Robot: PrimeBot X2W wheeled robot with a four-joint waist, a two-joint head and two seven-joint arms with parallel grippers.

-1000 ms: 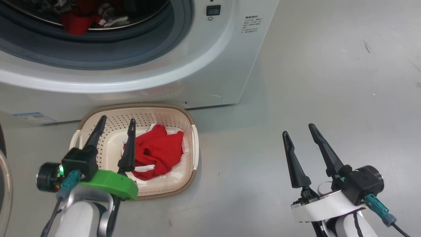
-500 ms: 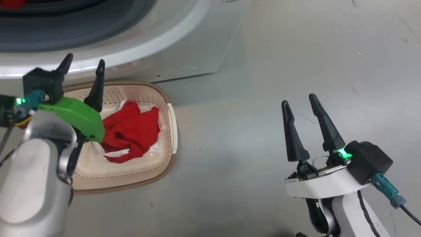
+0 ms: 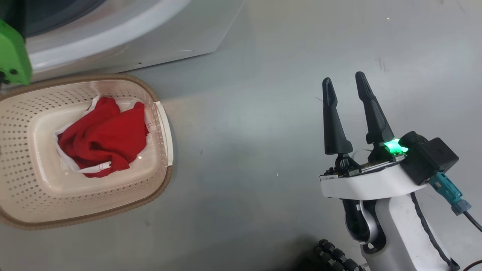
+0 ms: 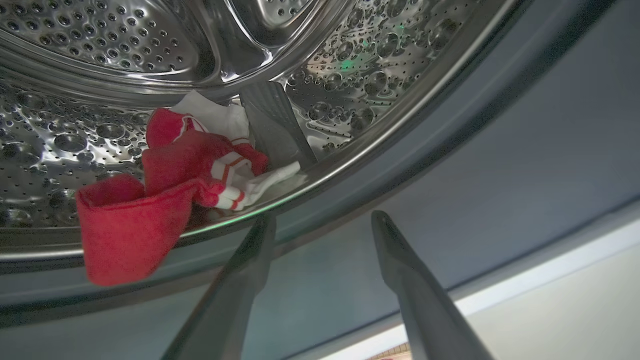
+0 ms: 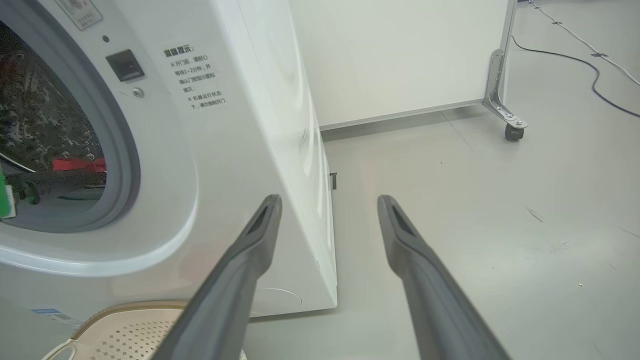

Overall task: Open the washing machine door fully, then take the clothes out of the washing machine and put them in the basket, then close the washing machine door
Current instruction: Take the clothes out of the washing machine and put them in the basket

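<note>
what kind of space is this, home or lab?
Likely a lab or test bay, not a home: washing machine on a bare grey floor, a white partition on a castor, a loose cable.

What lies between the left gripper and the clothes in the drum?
In the left wrist view, the drum's steel lip and grey gasket lie between the open left gripper and the red clothes.

Smooth grey floor [image 5: 450, 200], scuffed in places, white partition panel [image 5: 400, 50] on a caster [image 5: 510, 132], black cable [image 5: 595, 75] beyond
</note>
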